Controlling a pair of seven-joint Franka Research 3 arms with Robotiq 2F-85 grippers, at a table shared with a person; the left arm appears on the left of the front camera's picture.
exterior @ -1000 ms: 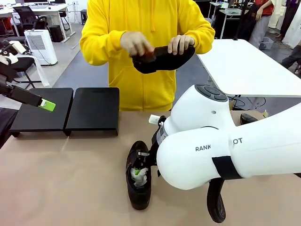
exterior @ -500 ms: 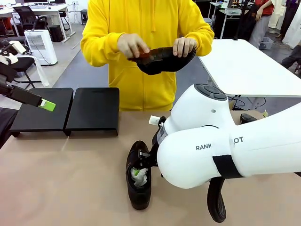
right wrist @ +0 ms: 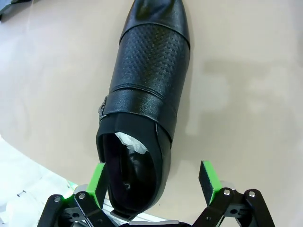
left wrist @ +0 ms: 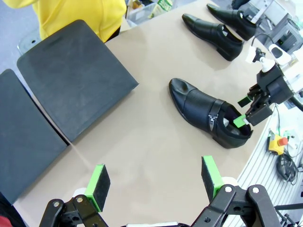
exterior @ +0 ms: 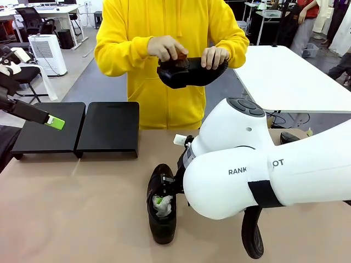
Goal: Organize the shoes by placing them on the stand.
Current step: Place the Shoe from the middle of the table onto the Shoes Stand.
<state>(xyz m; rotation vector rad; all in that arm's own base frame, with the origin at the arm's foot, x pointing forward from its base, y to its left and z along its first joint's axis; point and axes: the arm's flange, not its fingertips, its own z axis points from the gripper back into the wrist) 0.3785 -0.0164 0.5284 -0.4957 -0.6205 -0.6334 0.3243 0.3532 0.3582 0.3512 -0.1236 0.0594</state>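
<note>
Front view: one black shoe (exterior: 162, 211) lay on the tan table (exterior: 82, 208) before the robot's right arm (exterior: 274, 175). Its long axis ran from the robot's side toward the person, with the toe toward the person. The stand (exterior: 107, 129), two black platforms side by side, sat at the far left of the table, well apart from this shoe. The person's hands (exterior: 215, 55) held a second shoe (exterior: 192, 71) at chest height, its long axis roughly level and across the picture. One hand pressed a small reddish-brown object (exterior: 178, 55) to it.

Right wrist view: the right gripper (right wrist: 152, 182) stood released, jaws spread wide to either side of the shoe's heel end. One green pad (right wrist: 98, 182) was just beside the heel wall. The toe pointed directly away from the gripper, and white paper (right wrist: 130, 142) showed inside the opening.

Left wrist view: the left gripper (left wrist: 155, 177) hung above the table near the stand, jaws apart and grasping nothing. Two further shoes (left wrist: 213, 33) lay farther off on the table, roughly parallel to the first.
</note>
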